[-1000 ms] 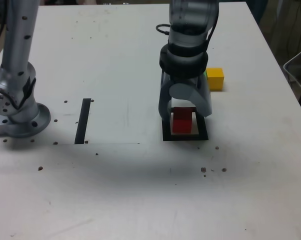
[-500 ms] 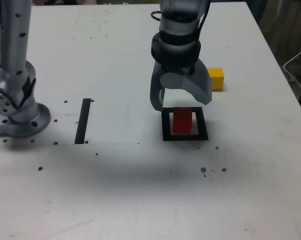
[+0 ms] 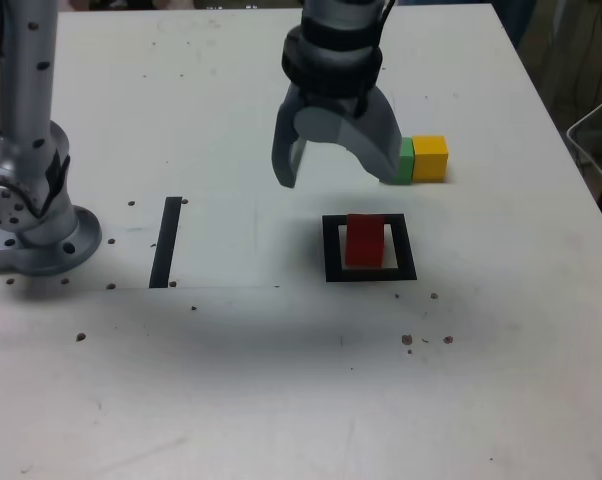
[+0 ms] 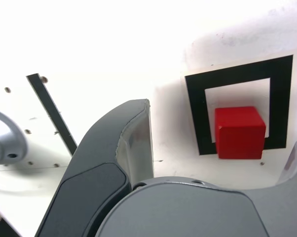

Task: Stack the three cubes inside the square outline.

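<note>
— So where is the red cube (image 3: 364, 240) right now?

— It sits on the table (image 3: 231, 380) inside the square outline (image 3: 370, 274), toward the near side of the white centre. In the wrist view its near edge overlaps the black tape, so it is not centred in the frame.

— And the gripper (image 3: 338, 170)?

— It hangs above the table, on the far side of the outline and a little toward the exterior view's left. Its jaws are spread wide with nothing between them. It is clear of the red cube.

— What about the other two cubes?

— The green cube (image 3: 406, 161) and the yellow cube (image 3: 430, 158) stand side by side, touching, on the far right of the outline in the exterior view. Yellow is on the right; green is partly hidden behind one gripper finger (image 3: 381, 150). Both rest on the table, outside the outline.

— Anything else on the surface?

— A straight black tape strip (image 3: 166, 241) lies well to the left of the outline, and the arm's base (image 3: 36, 225) stands at the far left edge of the exterior view. Small dark specks dot the table.
</note>
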Controlling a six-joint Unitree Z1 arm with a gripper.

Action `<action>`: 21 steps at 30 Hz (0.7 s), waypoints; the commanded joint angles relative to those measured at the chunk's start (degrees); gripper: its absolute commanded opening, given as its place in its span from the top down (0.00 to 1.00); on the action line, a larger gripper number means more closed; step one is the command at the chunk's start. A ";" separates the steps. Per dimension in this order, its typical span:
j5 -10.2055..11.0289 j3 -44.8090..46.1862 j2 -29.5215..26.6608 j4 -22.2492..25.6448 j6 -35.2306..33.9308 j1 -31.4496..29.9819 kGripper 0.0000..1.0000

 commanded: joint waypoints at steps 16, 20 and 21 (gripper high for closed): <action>3.25 -6.99 -0.48 3.92 13.07 6.56 0.00; 5.23 -9.78 0.08 3.76 21.57 8.03 0.00; 5.73 -10.52 0.28 3.75 23.79 8.31 0.00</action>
